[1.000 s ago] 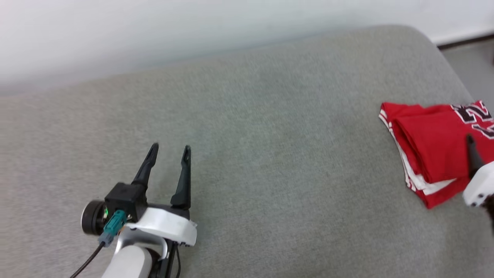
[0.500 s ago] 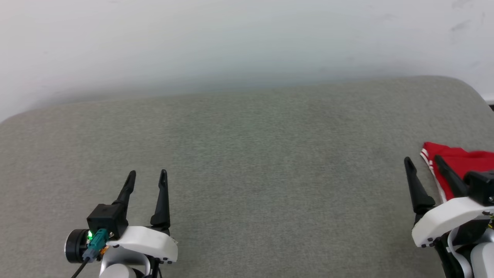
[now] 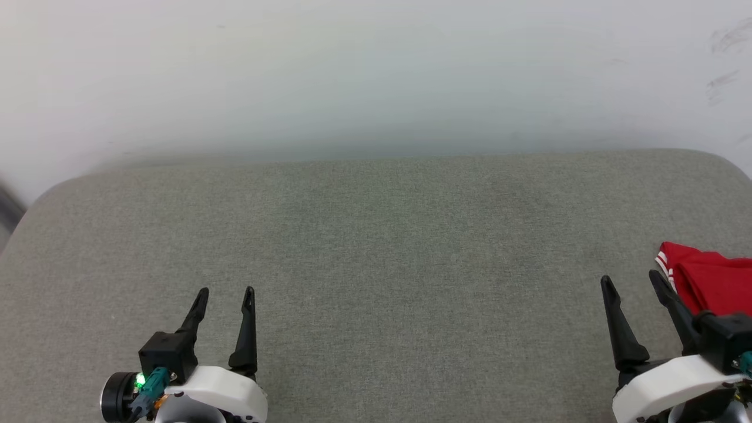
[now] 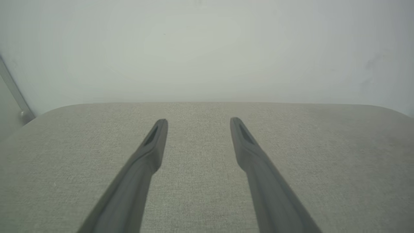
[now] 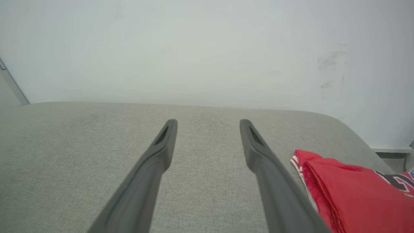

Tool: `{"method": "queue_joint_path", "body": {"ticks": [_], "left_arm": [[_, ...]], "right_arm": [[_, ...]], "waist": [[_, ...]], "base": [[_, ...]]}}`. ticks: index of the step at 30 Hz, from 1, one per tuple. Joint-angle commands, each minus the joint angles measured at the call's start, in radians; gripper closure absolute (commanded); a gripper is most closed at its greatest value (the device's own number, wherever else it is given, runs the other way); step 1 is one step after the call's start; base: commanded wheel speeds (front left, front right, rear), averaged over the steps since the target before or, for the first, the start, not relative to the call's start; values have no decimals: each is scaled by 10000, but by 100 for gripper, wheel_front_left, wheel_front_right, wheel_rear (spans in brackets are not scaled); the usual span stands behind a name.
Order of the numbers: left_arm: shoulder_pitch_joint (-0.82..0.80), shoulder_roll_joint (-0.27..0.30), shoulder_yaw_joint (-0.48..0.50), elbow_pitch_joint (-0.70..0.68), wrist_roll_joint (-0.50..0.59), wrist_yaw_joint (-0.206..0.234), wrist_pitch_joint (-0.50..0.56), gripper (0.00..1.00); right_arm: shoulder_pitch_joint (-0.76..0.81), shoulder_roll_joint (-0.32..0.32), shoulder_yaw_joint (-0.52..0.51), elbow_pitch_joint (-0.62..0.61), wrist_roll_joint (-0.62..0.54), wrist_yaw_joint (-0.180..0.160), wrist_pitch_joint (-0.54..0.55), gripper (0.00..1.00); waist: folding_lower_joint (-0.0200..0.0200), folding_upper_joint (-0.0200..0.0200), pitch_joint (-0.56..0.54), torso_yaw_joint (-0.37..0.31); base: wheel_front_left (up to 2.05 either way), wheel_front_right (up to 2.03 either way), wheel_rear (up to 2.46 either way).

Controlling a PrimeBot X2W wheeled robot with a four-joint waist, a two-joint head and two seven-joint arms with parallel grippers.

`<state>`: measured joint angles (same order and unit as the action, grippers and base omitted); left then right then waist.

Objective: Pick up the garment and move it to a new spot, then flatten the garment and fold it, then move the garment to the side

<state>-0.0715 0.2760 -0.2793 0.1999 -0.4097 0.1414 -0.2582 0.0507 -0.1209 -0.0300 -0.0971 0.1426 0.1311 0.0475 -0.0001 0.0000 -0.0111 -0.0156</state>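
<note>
Shirt point(image 3: 714, 279) lies folded at the far right of the grey cushion point(image 3: 376, 247), just beside my right claw point(image 3: 629, 276), fingers spread and empty. My left claw point(image 3: 226, 289), likewise spread, sits well apart from it.

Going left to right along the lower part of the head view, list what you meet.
The left hand, open → bare grey cushion → right hand, open → folded red garment, at the right edge.
</note>
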Motion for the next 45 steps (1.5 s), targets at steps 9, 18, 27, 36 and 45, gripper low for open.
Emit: {"method": "queue_joint_path", "body": {"ticks": [9, 18, 27, 36, 45], "left_arm": [[87, -154, 126, 228, 84, -135, -80, 0], [169, -311, 360, 156, 257, -155, -89, 0], [102, -386, 450, 228, 337, -181, 3, 100], [69, -612, 835, 342, -1023, -463, 432, 100], [-2, -818, 1227, 347, -2405, -748, 842, 100]], "right_arm": [[442, 163, 74, -43, -185, -5, -443, 0], [234, 180, 133, 70, -109, -5, -511, 0], [333, 159, 142, 139, -84, -2, -469, 100], [159, 206, 79, 558, 1581, -2, -379, 100], [-93, 239, -6, 922, 3262, -2, -273, 100]], "waist": [[1, 0, -18, -155], [1, 0, 17, -152], [1, 0, 55, -155], [2, 0, 61, -135], [2, 0, 67, -113]], "base": [[0, 0, 0], [0, 0, 0], [0, 0, 0], [0, 0, 0], [0, 0, 0]]}}
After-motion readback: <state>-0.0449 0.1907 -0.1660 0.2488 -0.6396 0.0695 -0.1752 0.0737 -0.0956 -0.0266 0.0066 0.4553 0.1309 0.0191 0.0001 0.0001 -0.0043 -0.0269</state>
